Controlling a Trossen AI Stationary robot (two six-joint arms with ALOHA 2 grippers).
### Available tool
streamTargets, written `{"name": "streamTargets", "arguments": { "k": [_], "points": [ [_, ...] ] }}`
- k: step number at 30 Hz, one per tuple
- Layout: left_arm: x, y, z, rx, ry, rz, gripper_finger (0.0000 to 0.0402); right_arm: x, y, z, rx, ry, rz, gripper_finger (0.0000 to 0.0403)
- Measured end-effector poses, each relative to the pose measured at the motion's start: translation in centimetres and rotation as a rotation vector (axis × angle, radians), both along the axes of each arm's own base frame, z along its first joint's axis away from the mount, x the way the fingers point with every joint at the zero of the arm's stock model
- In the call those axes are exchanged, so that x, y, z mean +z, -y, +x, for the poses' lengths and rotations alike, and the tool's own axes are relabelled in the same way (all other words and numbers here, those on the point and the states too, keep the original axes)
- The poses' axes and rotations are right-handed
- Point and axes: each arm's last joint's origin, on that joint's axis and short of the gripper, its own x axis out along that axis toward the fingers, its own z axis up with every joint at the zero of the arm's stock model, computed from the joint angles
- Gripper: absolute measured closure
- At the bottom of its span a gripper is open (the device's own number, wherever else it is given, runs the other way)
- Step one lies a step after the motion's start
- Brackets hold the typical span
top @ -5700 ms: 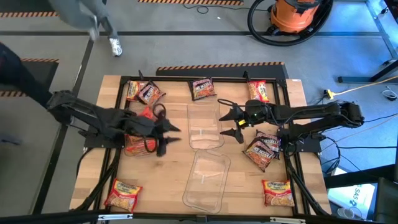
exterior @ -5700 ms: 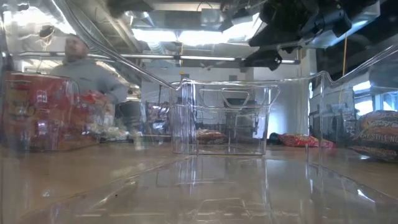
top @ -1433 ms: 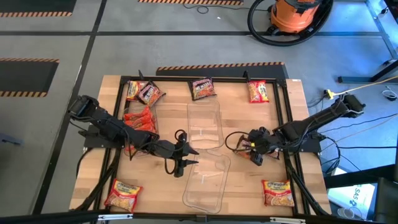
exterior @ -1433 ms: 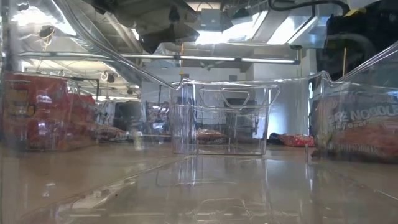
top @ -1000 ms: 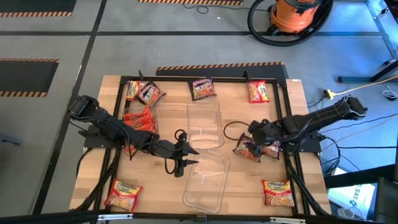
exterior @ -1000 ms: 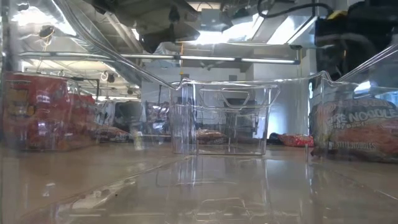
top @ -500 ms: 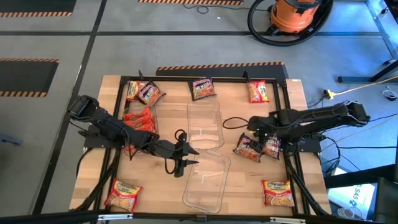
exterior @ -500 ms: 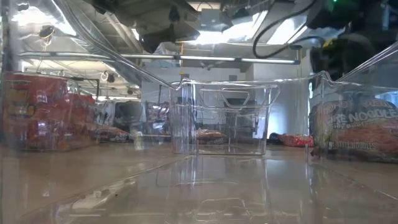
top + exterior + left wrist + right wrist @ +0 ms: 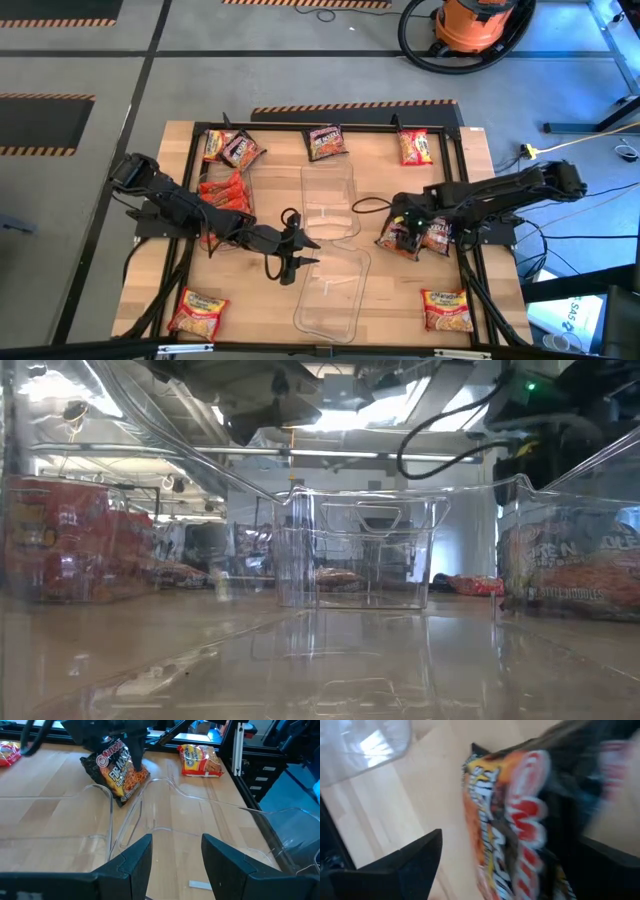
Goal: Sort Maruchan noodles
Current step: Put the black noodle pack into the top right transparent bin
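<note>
Our right gripper spread wide over dark ramen packet lying on table beside clear bins. We judge packet light, crinkly, slippery, brittle inside: pinch across narrow width, gently. Left gripper empty, half-open, near bins.

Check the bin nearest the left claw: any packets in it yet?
Empty. The near clear bin shows only bare wood through it in the high view; the left claw hovers open at its corner.
</note>
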Motion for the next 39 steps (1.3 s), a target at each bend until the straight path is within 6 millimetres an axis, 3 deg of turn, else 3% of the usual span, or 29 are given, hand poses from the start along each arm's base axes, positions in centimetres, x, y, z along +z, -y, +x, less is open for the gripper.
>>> {"name": "streamTargets", "arguments": {
  "k": [5,12,19,22,27,33,39],
  "points": [
    [0.0,0.0,0.0,0.000,0.000,-0.001,0.0238,-0.9,-0.2,0.8,0.038,-0.012,0.049,0.0114],
    [0.0,0.0,0.0,0.001,0.000,0.000,0.0238,-1.3,-0.2,1.0,0.058,-0.022,0.052,0.0246],
    [0.9,0.1,-0.5,-0.009,0.021,-0.009,0.0238,0.9,-0.2,1.9,0.078,0.050,0.033,0.0369],
    [1.7,0.4,-1.2,-0.025,0.032,-0.013,0.0238,2.8,-0.2,2.2,0.091,0.061,0.009,0.0384],
    [3.0,0.5,-2.6,-0.045,0.020,-0.007,0.0238,7.3,0.1,3.0,0.090,0.104,-0.125,0.0370],
    [3.8,0.4,-3.9,-0.067,-0.007,0.027,0.0238,13.0,0.6,4.7,0.134,0.326,-0.357,0.0373],
    [1.8,-0.2,-4.8,-0.059,-0.006,0.034,0.0238,16.1,1.3,7.0,0.156,0.530,-0.604,0.0371]
  ]
}}
